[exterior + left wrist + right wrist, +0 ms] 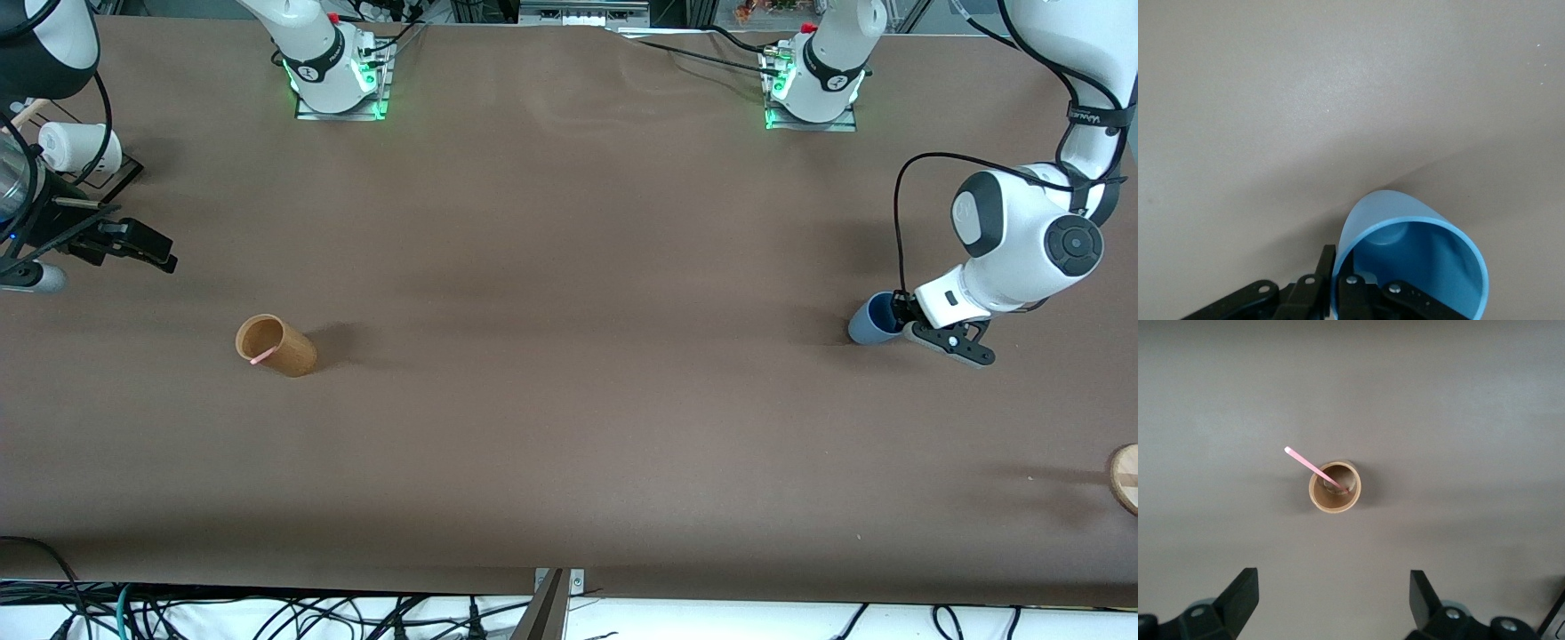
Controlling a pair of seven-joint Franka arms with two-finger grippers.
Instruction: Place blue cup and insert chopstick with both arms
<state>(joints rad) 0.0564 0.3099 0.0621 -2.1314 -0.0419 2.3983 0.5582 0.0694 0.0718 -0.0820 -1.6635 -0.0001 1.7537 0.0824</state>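
Toward the left arm's end of the table (569, 267), the left gripper (925, 324) is pinching the blue cup's (873, 318) rim between its fingers. Over the right arm's end, the right gripper (1331, 600) is hanging with fingers spread, while the chopstick (1313, 467) is leaning in the wooden cup (276, 345).

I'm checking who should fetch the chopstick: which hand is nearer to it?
Right. The right hand hangs open toward the right arm's end, where the chopstick stands in the wooden cup. The left hand grips the blue cup at the left arm's end.
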